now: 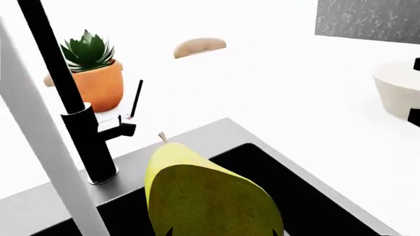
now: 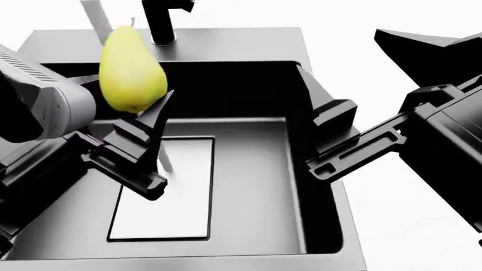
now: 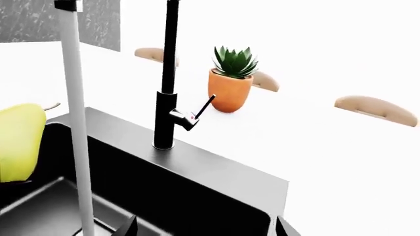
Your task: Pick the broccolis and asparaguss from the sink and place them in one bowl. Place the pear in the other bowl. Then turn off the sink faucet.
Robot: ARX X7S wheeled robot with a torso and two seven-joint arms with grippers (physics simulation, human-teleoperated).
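My left gripper [image 2: 128,90] is shut on the yellow-green pear [image 2: 132,68], held upright above the back left of the black sink [image 2: 249,186]. In the left wrist view the pear [image 1: 203,191] fills the space between the fingertips. The off-white bowl [image 1: 399,91] stands on the counter to the right of the sink. The black faucet post [image 1: 72,98] with its side lever [image 1: 135,98] rises behind the sink, and a stream of water [image 3: 75,123] falls from it. My right gripper [image 2: 320,96] hangs open and empty at the sink's right wall. No broccolis, asparaguss or wooden bowl show.
A potted succulent [image 3: 233,83] in an orange pot stands on the white counter behind the faucet [image 3: 167,73]. A pale rectangular panel [image 2: 169,192] lies in the sink floor. Beige chair backs [image 3: 374,109] show beyond the counter.
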